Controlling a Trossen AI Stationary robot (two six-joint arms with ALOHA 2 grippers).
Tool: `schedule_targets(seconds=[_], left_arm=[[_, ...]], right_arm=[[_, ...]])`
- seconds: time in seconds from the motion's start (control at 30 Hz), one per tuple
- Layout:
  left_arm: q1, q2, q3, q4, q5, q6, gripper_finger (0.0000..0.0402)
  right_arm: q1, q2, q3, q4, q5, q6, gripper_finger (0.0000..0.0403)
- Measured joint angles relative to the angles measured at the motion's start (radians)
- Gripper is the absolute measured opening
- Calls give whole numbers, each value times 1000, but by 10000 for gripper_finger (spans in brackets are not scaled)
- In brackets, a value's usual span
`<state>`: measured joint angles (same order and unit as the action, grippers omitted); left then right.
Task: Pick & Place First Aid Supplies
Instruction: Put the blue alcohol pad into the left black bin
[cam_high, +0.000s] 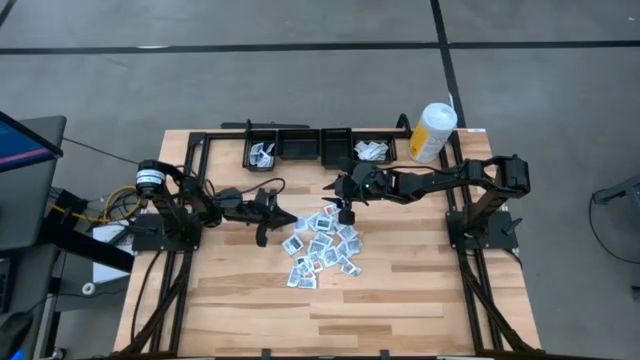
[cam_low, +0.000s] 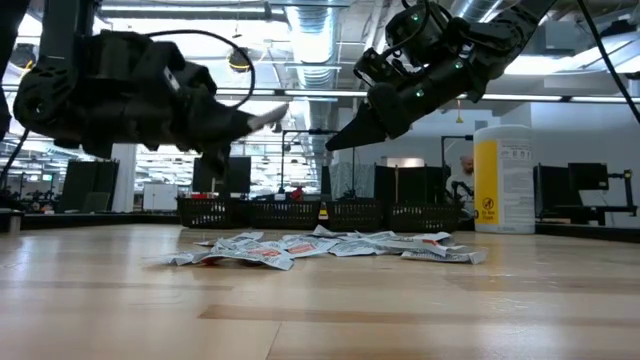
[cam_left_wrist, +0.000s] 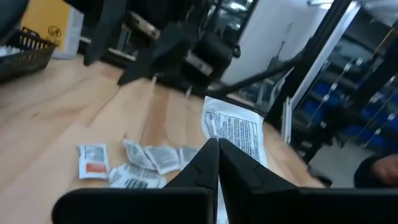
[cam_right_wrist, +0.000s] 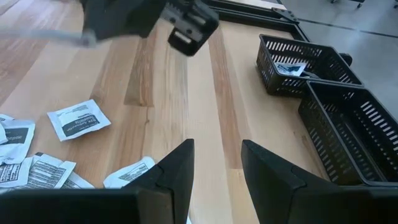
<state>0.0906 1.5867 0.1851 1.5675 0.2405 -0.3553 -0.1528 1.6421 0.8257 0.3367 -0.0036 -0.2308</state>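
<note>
Now we look down on a pale wooden counter (cam_high: 400, 290) with long plank grain, framed by dark metal rails. At its middle lies a loose heap of first aid packets (cam_high: 322, 248): small, flat, square and oblong, white with grey-blue print, a few showing orange-red marks, crinkled and overlapping. Toward twelve o'clock sit four black mesh baskets (cam_high: 300, 146) in a row; the outer two each hold a few packets. At about one o'clock stands a tall white-and-yellow canister (cam_high: 432, 131), smooth and round.

The left hand (cam_high: 264, 231) hangs at roughly nine o'clock of the heap, above the counter. Its fingers are pressed together, and in its wrist view a white printed packet (cam_left_wrist: 233, 134) stands right at the fingertips, pinched between them, lifted clear of the wood.

The right hand (cam_high: 346, 213) hovers over the twelve o'clock edge of the heap, raised off the counter in the low view. Its two dark fingers (cam_right_wrist: 176, 171) stand apart with bare wood showing between them, so it is released and carries nothing.
</note>
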Motion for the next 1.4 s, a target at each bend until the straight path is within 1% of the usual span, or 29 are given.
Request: schedule_targets(seconds=[0.2,0.37,0.53,0.77,0.93,1.07,1.13,1.27,1.4], left_arm=[[0,-129,0,3,-3,-70,8],[-2,-254,0,4,-6,-106,8],[-26,-321,-1,4,-8,-118,8],[-34,-331,-1,3,-11,-116,8],[-34,-331,-1,3,-19,-114,8],[-34,-331,-1,3,-19,-118,8],[-34,-331,-1,3,-32,-136,8],[-34,-331,-1,3,-72,-245,8],[-34,-337,-1,2,-79,-344,8]], right_arm=[[0,0,0,0,-8,-7,129],[-1,0,0,1,-79,-15,129],[0,0,0,3,-101,-14,129],[0,0,0,68,-101,53,129],[2,0,0,68,-101,51,129],[12,35,0,97,-101,-4,129],[23,67,-1,161,-102,-49,129],[44,152,3,297,-103,-174,129],[57,215,33,407,-103,-263,129]])
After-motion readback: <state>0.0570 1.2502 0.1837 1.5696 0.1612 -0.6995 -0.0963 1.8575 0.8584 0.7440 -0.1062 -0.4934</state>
